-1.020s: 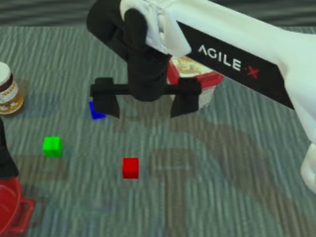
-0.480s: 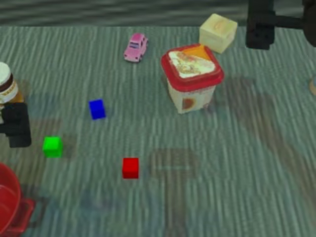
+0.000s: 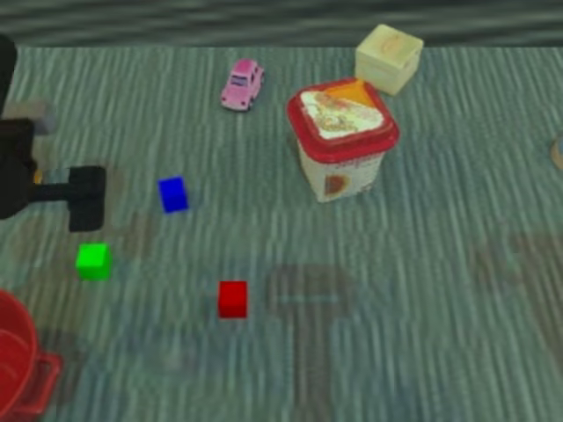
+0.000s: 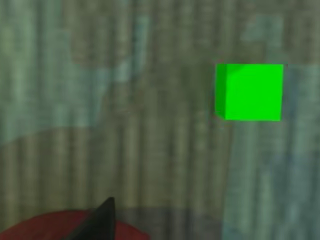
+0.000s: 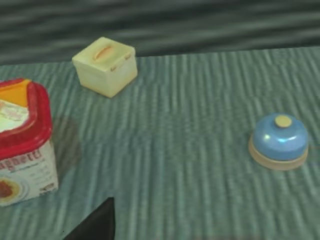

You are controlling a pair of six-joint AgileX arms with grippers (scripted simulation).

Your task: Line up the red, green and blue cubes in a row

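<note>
Left gripper [image 3: 62,195] at table's left edge, just above green cube [image 3: 92,261], opening impossible to tell. Blue cube [image 3: 172,194] beside it; red cube [image 3: 233,299] nearer the front.

The table [image 3: 422,290] is seen from above in the top view. The green cube [image 4: 249,92] is viewed closely, straight down, from the left wrist. The tub [image 5: 20,142], box [image 5: 105,65] and bell [image 5: 279,141] are viewed obliquely from the right wrist; tub [image 3: 343,141] and box [image 3: 389,57] are shared with the top view.
</note>
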